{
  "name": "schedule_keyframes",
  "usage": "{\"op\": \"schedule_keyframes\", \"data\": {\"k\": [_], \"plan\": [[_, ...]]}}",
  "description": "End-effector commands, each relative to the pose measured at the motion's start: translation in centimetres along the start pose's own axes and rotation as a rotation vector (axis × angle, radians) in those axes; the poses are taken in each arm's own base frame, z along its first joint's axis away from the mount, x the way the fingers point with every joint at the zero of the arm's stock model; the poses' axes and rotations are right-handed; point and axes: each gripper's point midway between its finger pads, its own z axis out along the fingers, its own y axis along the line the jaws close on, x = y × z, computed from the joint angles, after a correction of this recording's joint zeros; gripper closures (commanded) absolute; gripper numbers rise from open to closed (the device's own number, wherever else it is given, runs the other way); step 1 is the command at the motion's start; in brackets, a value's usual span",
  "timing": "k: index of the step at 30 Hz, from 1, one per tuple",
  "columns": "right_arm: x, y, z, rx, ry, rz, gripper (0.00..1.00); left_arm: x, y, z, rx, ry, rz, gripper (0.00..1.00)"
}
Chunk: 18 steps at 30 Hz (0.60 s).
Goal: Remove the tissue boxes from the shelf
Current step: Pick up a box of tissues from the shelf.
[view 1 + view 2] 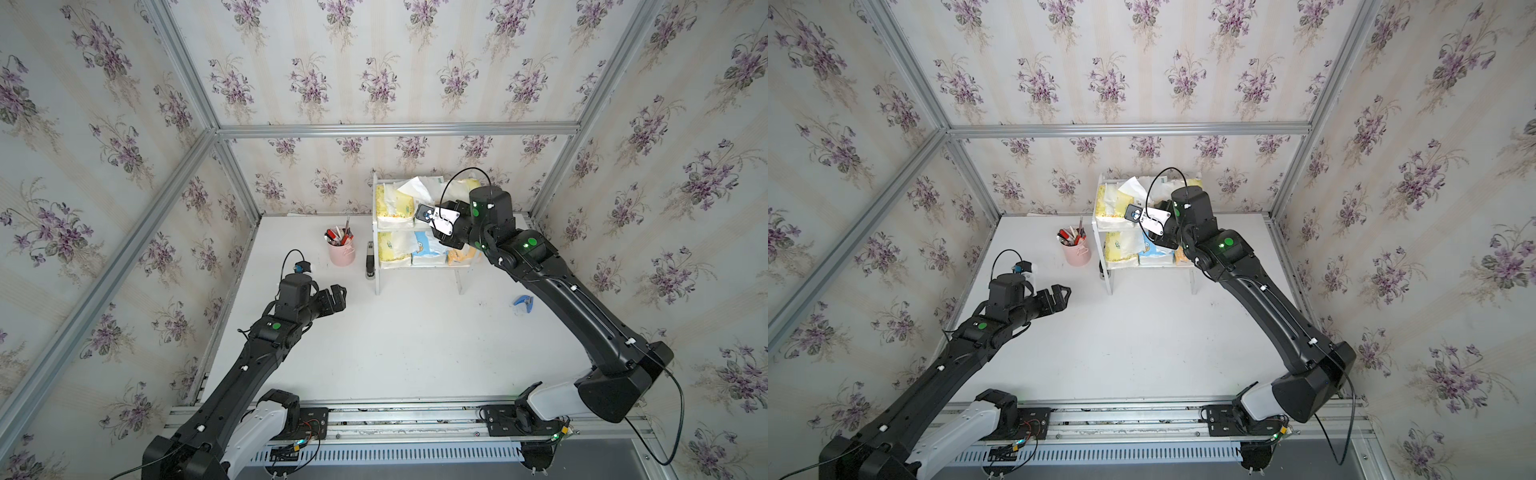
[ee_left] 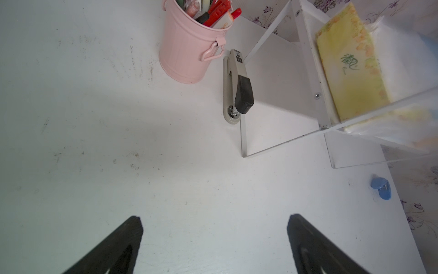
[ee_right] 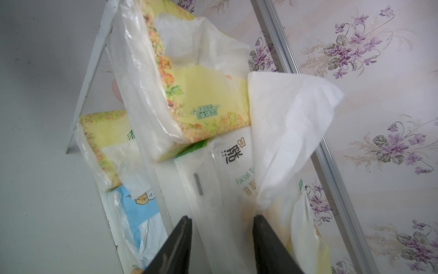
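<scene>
The white shelf (image 1: 377, 282) stands at the back of the table and holds the tissue boxes. Its top board carries a yellow pack (image 1: 392, 205), a white pack (image 3: 237, 151) and another yellow pack (image 1: 465, 187). The lower board carries a yellow pack (image 1: 392, 249), a blue one (image 1: 428, 247) and an orange one (image 1: 461, 257). My right gripper (image 3: 222, 216) is at the top board with a finger on each side of the white pack's near end. I cannot tell whether they press on it. My left gripper (image 2: 215, 216) hovers open over bare table, left of the shelf.
A pink pen cup (image 1: 341, 249) and a stapler (image 1: 369, 264) stand just left of the shelf. A small blue clip (image 1: 523, 302) lies on the table to the right, near my right arm. Wallpapered walls close in the back and both sides.
</scene>
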Motion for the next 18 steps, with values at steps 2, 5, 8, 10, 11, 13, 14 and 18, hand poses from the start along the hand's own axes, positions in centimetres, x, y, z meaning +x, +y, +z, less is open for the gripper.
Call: {"op": "schedule_keyframes", "data": {"k": [2,5,8,10,11,13,14,18], "plan": [[0.8,0.2,0.7,-0.001,0.044,0.000,0.55,-0.8,-0.2,-0.2,-0.001,-0.022,0.017,0.01],[1.0,0.6,0.8,-0.018,0.053,0.001,0.62,-0.8,-0.2,-0.1,-0.003,-0.020,0.016,0.01],[1.0,1.0,0.7,-0.030,0.052,0.000,0.70,-0.9,-0.2,-0.1,-0.005,-0.020,0.020,0.01],[0.9,1.1,0.6,-0.034,0.051,-0.002,0.76,-1.0,-0.3,-0.1,-0.005,-0.020,0.022,0.01],[0.9,1.2,0.5,-0.035,0.050,-0.004,0.80,-1.1,-0.3,-0.1,-0.006,-0.019,0.022,0.01],[0.8,1.0,0.3,-0.028,0.045,-0.005,0.85,-1.2,-0.5,-0.3,-0.002,-0.019,0.021,0.01],[0.6,0.9,0.2,-0.025,0.040,-0.006,0.88,-1.3,-0.6,-0.4,0.002,-0.019,0.020,0.01],[-0.5,-0.1,-0.7,0.013,-0.004,0.001,0.94,-1.9,-1.1,-1.2,0.017,-0.032,0.017,0.01]]}}
